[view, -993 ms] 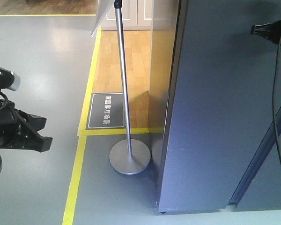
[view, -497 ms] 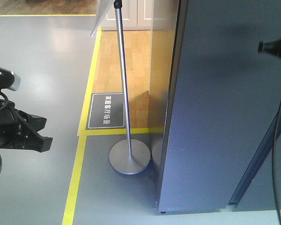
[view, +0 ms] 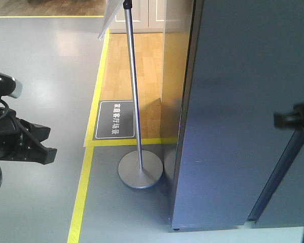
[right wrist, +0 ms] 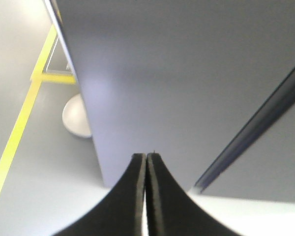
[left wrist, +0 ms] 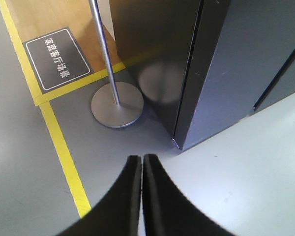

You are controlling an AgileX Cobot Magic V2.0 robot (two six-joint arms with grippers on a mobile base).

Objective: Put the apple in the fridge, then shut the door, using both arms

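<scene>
The fridge [view: 233, 126] fills the right of the front view as a tall dark grey slab; it also shows in the left wrist view [left wrist: 221, 64] and the right wrist view [right wrist: 177, 83]. No white interior shows, so the door looks shut, and a dark seam [view: 281, 174] runs diagonally at its right. The apple is out of view. My left gripper [left wrist: 142, 157] is shut with nothing in it, hovering over grey floor left of the fridge's corner; its arm [view: 20, 144] sits at the left edge. My right gripper [right wrist: 146, 155] is shut and empty, close to the fridge's face [view: 294, 119].
A metal pole on a round base [view: 140, 169] stands just left of the fridge. Yellow floor tape [view: 83, 187] borders a black floor sign [view: 115, 119] and a wooden floor strip [view: 142, 66]. Grey floor spreads to the left.
The right gripper has dropped from the upper right corner to mid height at the right edge, in front of the fridge. The left arm has not moved.
</scene>
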